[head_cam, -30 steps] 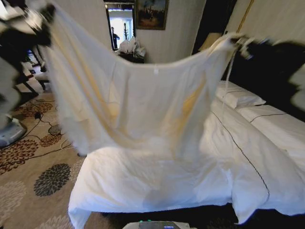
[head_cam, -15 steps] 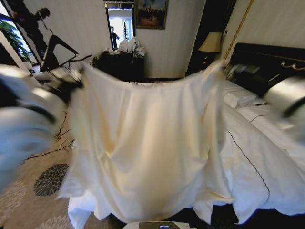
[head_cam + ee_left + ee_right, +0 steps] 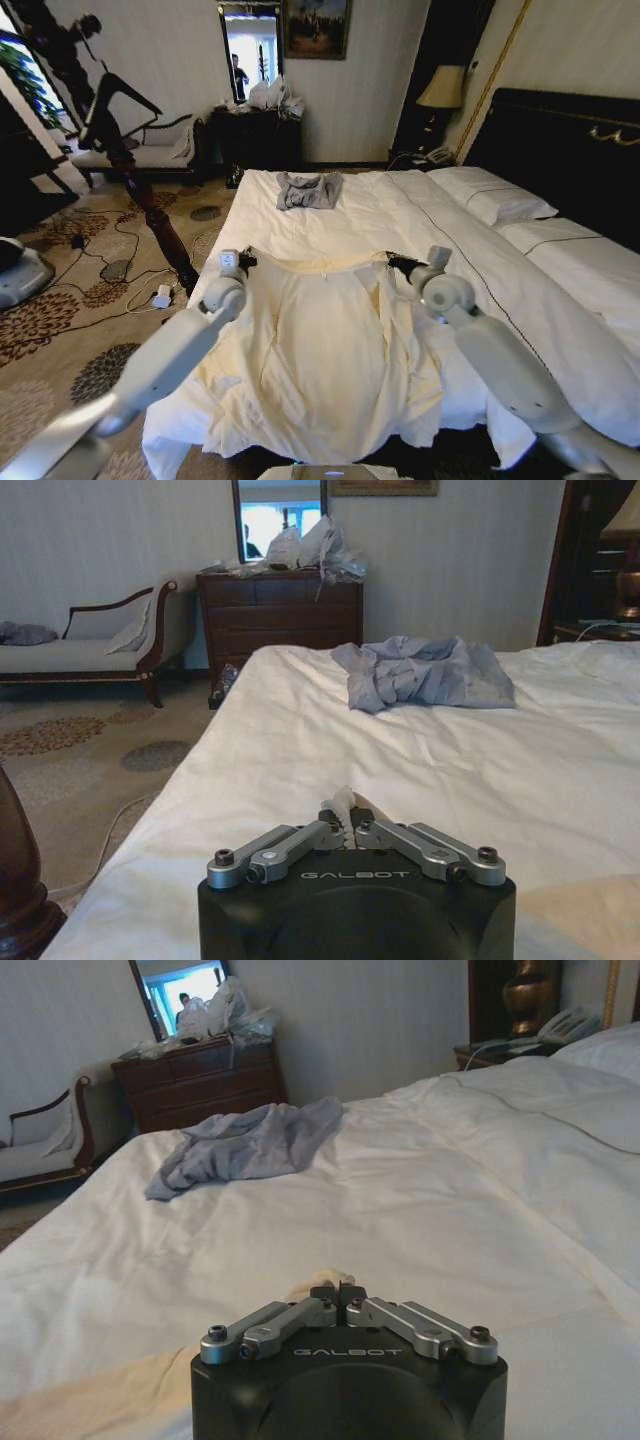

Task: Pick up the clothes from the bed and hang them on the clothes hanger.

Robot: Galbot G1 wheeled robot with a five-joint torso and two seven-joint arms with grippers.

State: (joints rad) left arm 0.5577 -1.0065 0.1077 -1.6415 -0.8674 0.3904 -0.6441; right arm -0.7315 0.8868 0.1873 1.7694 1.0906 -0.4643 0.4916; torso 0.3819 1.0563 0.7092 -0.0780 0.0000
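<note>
The clothes, a large cream garment, lie spread over the near corner of the bed and hang over its front edge. My left gripper is shut on one shoulder of the garment and my right gripper is shut on the other. In the left wrist view the left gripper pinches a small fold of cream cloth. In the right wrist view the right gripper does the same with a cream fold. The clothes hanger is on the dark wooden post.
A smaller grey garment lies farther up the bed. A dark wooden post leans beside the bed's left side, with cables on the carpet. A dark dresser and a chaise stand by the far wall.
The cream garment was held up and spread in the air; both arms have come down and it now lies flat on the bed, still gripped at both shoulders.
</note>
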